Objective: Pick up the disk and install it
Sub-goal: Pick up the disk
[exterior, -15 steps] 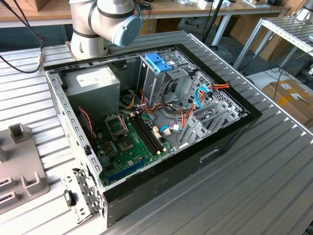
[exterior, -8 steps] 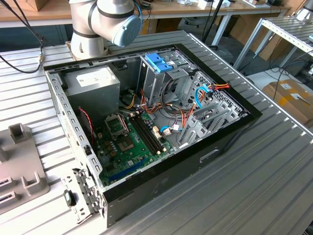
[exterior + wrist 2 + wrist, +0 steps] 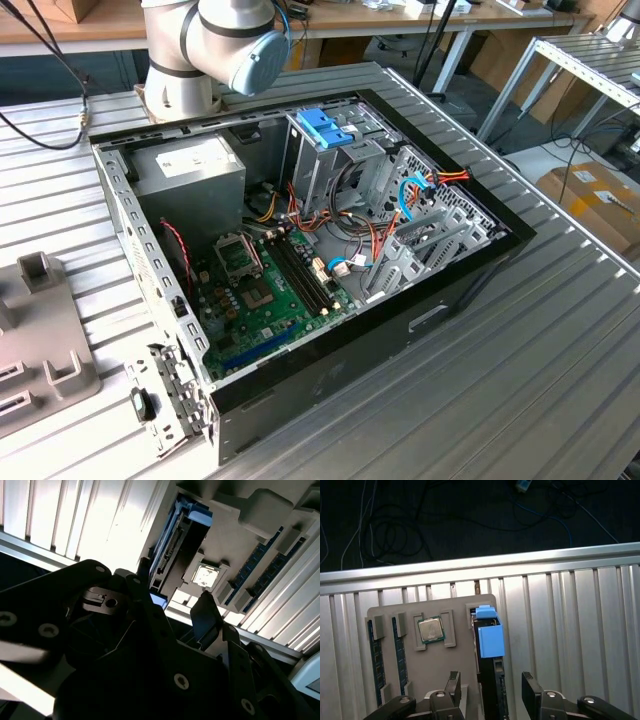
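About half open, the pincer (image 3: 491, 681) was pointed straight down at a grey tray (image 3: 455, 655) in the first wrist view. One of its fingers (image 3: 454, 689) was seen on each side of the disk (image 3: 490, 639), with a gap left on both sides, so nothing was gripped. Whether the fingertips had reached the disk's level could not be told.

The disk was stood on edge in a slot of the tray, with blue plastic along its upper side. Its dark connector edge was shown in the second wrist view (image 3: 172, 547). A square chip (image 3: 430, 629) and two memory sticks (image 3: 375, 655) were held in the same tray, just beside the disk. The tray was laid on a ribbed metal table (image 3: 580, 630).

In the exterior view, the arm (image 3: 235, 40) was seen as a pale joint with a blue cap. It was set behind an open computer case (image 3: 470, 270).

A white label (image 3: 195, 155) was carried by a grey box inside the case; its print could not be read. Markings on the chip could not be read either.
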`<move>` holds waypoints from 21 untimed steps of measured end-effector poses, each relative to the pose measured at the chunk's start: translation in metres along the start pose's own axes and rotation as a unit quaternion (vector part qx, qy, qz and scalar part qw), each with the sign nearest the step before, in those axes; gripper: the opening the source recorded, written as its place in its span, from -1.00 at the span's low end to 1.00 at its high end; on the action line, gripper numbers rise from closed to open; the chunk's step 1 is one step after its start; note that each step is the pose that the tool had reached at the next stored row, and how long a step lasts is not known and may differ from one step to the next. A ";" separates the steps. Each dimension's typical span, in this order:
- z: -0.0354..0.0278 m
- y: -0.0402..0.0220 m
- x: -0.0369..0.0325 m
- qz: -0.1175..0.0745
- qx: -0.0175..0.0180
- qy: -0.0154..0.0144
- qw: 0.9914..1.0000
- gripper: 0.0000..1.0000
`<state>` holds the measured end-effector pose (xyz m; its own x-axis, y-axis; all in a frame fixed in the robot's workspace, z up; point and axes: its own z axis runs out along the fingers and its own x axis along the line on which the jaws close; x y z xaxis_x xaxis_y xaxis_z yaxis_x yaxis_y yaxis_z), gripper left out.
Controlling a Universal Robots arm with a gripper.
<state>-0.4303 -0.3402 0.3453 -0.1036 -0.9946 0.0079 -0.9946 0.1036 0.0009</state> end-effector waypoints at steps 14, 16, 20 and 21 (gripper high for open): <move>0.0073 0.0000 0.0000 0.000 0.000 0.000 1.000 0.20; 0.0106 0.0002 0.0000 0.000 0.000 0.000 1.000 0.20; 0.0258 0.0015 -0.0001 0.000 0.000 0.000 1.000 0.20; 0.0278 0.0017 0.0000 0.000 0.000 0.000 1.000 0.20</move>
<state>-0.4321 -0.3402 0.3175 -0.1036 -0.9946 0.0079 -0.9946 0.1036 0.0008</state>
